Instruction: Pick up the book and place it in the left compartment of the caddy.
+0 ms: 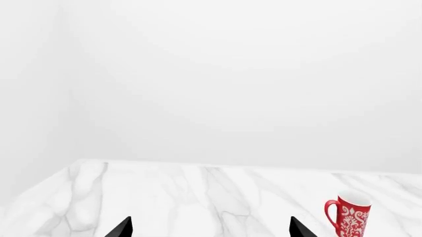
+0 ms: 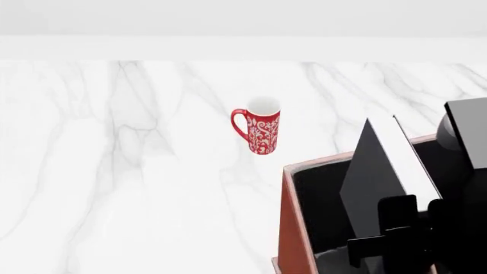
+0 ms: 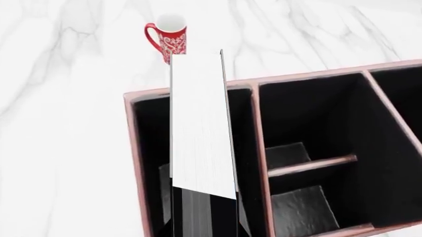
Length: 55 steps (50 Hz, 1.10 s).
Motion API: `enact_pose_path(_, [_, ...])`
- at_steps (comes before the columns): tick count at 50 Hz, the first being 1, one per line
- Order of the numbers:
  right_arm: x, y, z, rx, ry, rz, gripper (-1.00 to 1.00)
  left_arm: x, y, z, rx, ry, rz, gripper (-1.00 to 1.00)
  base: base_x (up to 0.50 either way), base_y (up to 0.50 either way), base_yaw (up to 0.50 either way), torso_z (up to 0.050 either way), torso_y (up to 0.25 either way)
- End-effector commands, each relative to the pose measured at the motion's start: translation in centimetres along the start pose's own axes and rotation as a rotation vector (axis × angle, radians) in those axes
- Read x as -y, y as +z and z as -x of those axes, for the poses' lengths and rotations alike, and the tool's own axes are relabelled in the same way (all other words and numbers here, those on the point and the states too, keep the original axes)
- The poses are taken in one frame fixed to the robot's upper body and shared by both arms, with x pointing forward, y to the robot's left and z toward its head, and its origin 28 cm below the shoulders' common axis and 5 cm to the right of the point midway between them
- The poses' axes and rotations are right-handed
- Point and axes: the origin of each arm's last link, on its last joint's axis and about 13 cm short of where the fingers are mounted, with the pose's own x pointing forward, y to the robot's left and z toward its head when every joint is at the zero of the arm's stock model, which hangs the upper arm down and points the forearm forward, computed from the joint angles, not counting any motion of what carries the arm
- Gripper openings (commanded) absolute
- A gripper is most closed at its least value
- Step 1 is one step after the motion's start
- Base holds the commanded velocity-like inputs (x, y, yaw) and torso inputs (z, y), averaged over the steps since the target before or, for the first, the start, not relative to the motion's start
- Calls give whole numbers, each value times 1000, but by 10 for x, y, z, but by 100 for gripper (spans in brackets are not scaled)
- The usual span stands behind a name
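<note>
We are viewing from the head camera, looking down over the marble table (image 2: 114, 188). The right wrist camera is looking steeply down, close above the caddy (image 3: 132, 148). The left wrist camera is looking level across the table. All are sharing the mug (image 1: 347, 213).

Black book (image 2: 373, 177) with white page edges, reddish-brown caddy (image 2: 288, 228) lined black, red mug (image 2: 263, 131) with white scrollwork, white grey-veined marble table (image 2: 114, 171).

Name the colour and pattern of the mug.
The mug is red with a white swirling pattern, clearest in the head view.
</note>
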Motion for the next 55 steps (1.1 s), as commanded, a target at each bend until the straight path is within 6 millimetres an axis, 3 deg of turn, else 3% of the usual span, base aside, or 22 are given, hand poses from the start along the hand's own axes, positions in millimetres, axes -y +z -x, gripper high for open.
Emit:
enact_pose_path(1, [4,11,-2,65,-35,7,-100,0,0,0,-1,0,-1,100,0,0,0,0,0])
enact_pose_path(55, [-3,-6,-56,-25,-33,24,-100,0,1,1,7,-4,1,100,0,0,0,0,1])
